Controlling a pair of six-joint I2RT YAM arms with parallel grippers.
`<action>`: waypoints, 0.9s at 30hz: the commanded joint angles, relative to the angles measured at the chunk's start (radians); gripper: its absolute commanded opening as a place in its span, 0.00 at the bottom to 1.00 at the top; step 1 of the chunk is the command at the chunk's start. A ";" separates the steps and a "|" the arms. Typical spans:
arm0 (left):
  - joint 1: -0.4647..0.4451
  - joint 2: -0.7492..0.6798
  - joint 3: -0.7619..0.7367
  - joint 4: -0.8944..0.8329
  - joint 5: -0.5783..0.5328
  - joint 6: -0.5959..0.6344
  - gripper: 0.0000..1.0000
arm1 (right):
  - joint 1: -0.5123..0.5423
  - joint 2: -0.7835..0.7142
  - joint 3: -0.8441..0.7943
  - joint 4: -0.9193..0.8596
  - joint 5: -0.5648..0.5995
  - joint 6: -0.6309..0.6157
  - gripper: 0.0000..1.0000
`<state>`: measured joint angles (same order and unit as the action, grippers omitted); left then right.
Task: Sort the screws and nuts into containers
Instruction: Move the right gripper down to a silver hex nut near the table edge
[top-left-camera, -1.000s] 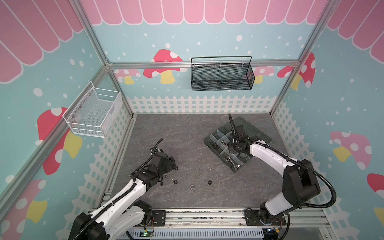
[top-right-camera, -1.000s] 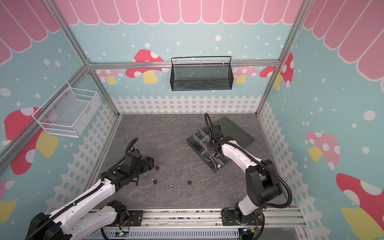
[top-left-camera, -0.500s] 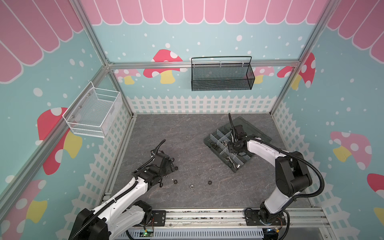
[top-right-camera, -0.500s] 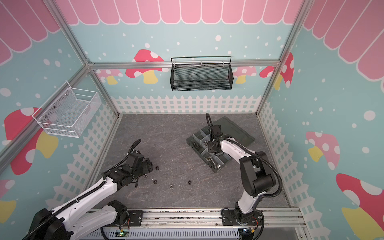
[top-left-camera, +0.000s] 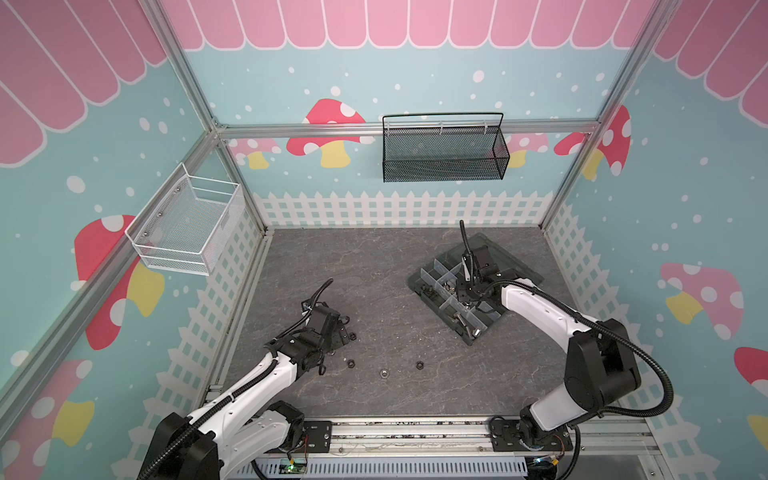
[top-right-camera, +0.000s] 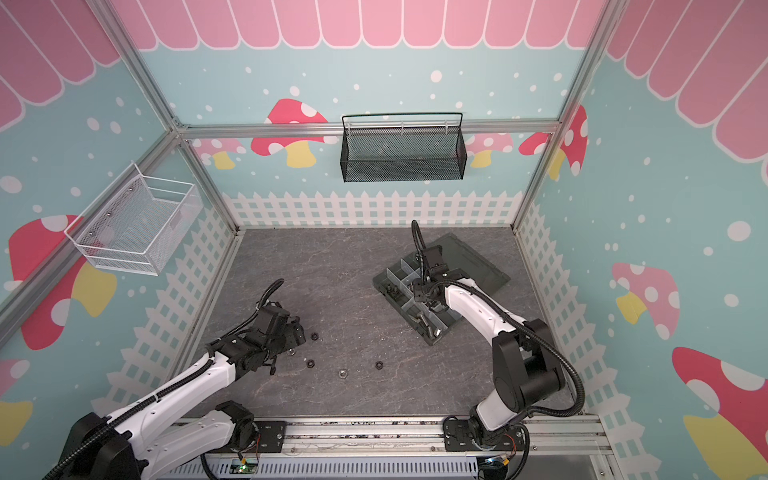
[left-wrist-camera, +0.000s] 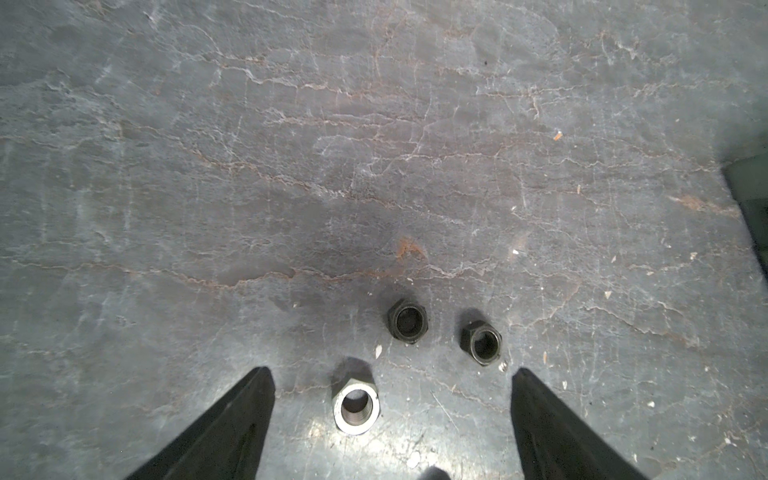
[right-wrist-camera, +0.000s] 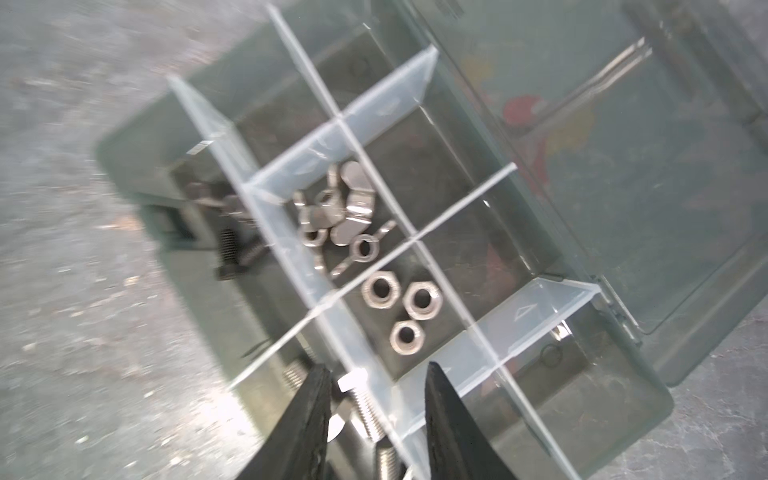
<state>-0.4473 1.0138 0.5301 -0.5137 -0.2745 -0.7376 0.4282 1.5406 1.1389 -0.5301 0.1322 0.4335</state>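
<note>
White wire basket (top-left-camera: 187, 226): one, hung on the left wall, well above the desk (top-left-camera: 374, 266).
Left tool (left-wrist-camera: 390, 370): released, jaws spread wide and down low over the desk. One silver nut (left-wrist-camera: 356, 402) sits right between the fingers, touching neither.
Black nuts (left-wrist-camera: 408, 321): two of them just past the fingertips in the left wrist view, lying flat and apart from each other.
Loose nuts (top-right-camera: 378, 365): five on the desk in a top view. That's three black and two silver, strung from the left tool toward the middle, well apart from the box.
Black mesh basket (top-left-camera: 444, 149): one, on the back wall.
Organizer box (top-left-camera: 419, 289): one, on the right half of the desk, its lid (top-left-camera: 511, 259) thrown open and lying flat.
Hex nuts (right-wrist-camera: 380, 289): three silver ones together in one compartment, side by side, none stacked.
Wing nuts (right-wrist-camera: 353, 208): a silver heap in the next compartment, too tangled to count.
Screws (right-wrist-camera: 228, 249): black ones in an outer compartment, too blurred to count. Several silver screws lie under the right tool.
Right tool (right-wrist-camera: 377, 366): jaws parted, clasping nothing, hanging over a clear divider.
</note>
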 joint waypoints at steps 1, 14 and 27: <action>0.002 0.003 0.021 -0.016 -0.035 -0.028 0.91 | 0.112 -0.046 -0.024 -0.032 -0.010 0.039 0.40; 0.119 -0.075 -0.071 -0.003 0.011 -0.121 1.00 | 0.553 0.161 0.085 -0.167 -0.148 0.110 0.39; 0.182 -0.165 -0.107 -0.045 -0.006 -0.133 1.00 | 0.722 0.382 0.240 -0.218 -0.224 0.044 0.51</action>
<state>-0.2752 0.8581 0.4301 -0.5316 -0.2691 -0.8494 1.1370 1.8885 1.3449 -0.7048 -0.0761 0.5003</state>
